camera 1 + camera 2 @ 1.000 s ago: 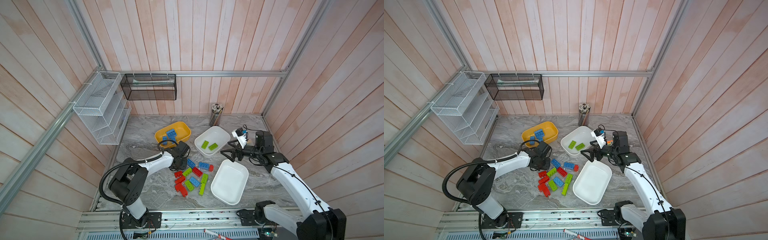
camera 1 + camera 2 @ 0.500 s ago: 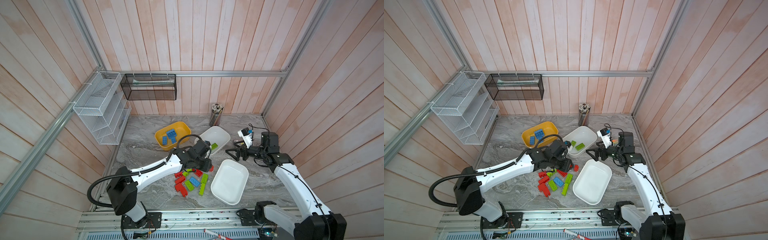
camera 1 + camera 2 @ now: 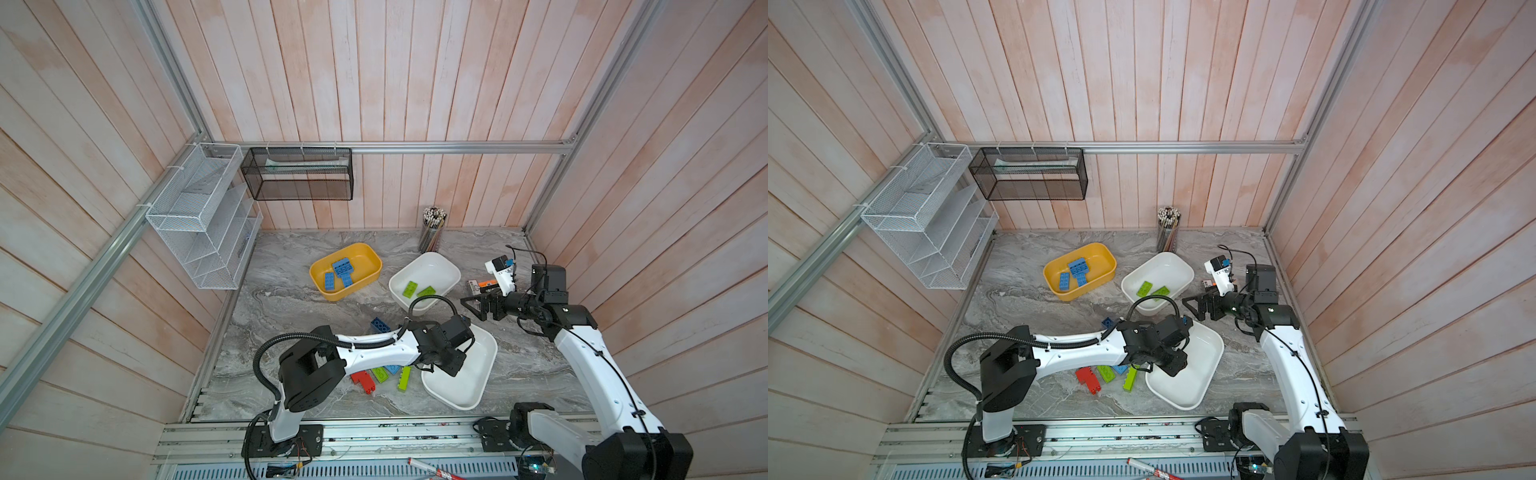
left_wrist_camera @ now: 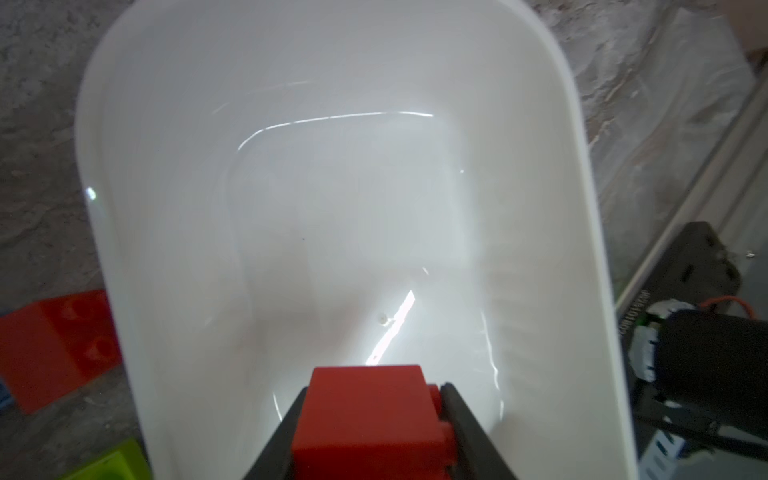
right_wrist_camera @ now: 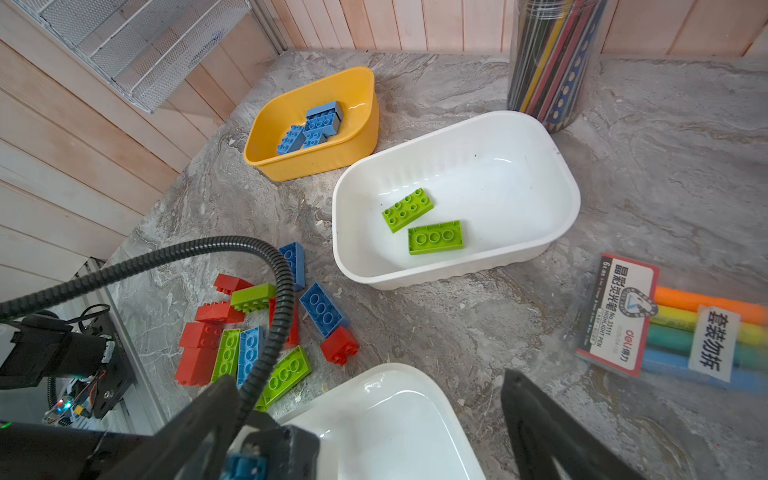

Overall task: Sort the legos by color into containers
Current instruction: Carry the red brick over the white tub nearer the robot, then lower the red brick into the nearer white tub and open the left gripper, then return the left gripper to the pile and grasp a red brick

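My left gripper (image 4: 370, 399) is shut on a red lego (image 4: 365, 415) and hangs over the near white tub (image 3: 473, 374), which holds nothing. In both top views that gripper (image 3: 1173, 365) sits at the tub's left rim. The mustard yellow tub (image 3: 349, 292) holds blue legos (image 3: 341, 268). The far white tub (image 5: 498, 187) holds two green legos (image 5: 432, 237). A loose pile of red, green and blue legos (image 5: 249, 332) lies left of the near tub, partly hidden under my left arm. My right gripper (image 3: 478, 305) is open, above the table between the two white tubs.
A cup of pencils (image 3: 432, 228) stands at the back wall. A pack of coloured markers (image 5: 665, 324) lies right of the far white tub. A white wire rack (image 3: 199, 216) and a black mesh basket (image 3: 297, 174) hang on the walls.
My left arm has swung right and toward the front, from the far side of the pile to over the near white tub, carrying the red lego. The right gripper drew back slightly to the right.
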Tool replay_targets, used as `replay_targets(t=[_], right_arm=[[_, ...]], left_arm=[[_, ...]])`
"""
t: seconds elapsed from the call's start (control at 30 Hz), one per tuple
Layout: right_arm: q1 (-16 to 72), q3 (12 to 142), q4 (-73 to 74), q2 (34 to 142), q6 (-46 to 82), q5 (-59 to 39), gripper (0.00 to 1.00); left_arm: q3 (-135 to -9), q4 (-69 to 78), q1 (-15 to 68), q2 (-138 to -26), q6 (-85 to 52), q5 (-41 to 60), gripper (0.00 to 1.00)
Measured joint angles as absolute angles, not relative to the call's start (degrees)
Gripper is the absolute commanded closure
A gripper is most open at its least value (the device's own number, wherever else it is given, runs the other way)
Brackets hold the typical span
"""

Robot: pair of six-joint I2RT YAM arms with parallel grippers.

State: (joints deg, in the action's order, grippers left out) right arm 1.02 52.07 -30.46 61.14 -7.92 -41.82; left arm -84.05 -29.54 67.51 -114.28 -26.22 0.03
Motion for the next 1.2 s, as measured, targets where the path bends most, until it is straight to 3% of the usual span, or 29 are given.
replay_targets(t=[0.33,0.67,0.9,1.2], right_arm=[[1.02,52.07,-30.46,61.52,-7.9,-41.63,0.02],[1.3,52.07,-29.32,61.71,-7.33,-43.81,0.02],[5.21,52.07,-28.18,61.69,-7.29,-44.56,0.02],[8.1,52.07,-26.55,61.71,-7.05,-44.91,0.02]], left_arm=[[-83.48,-29.65,67.42,-113.54,-24.47,2.07,0.4],[-79.15,-32.05,66.37,-99.46,-22.72,7.92,0.22],[-69.19,-38.81,58.04,-85.49,-15.51,9.17,0.21],[-60.58,-49.34,36.95,-77.67,3.05,11.11,0.28]])
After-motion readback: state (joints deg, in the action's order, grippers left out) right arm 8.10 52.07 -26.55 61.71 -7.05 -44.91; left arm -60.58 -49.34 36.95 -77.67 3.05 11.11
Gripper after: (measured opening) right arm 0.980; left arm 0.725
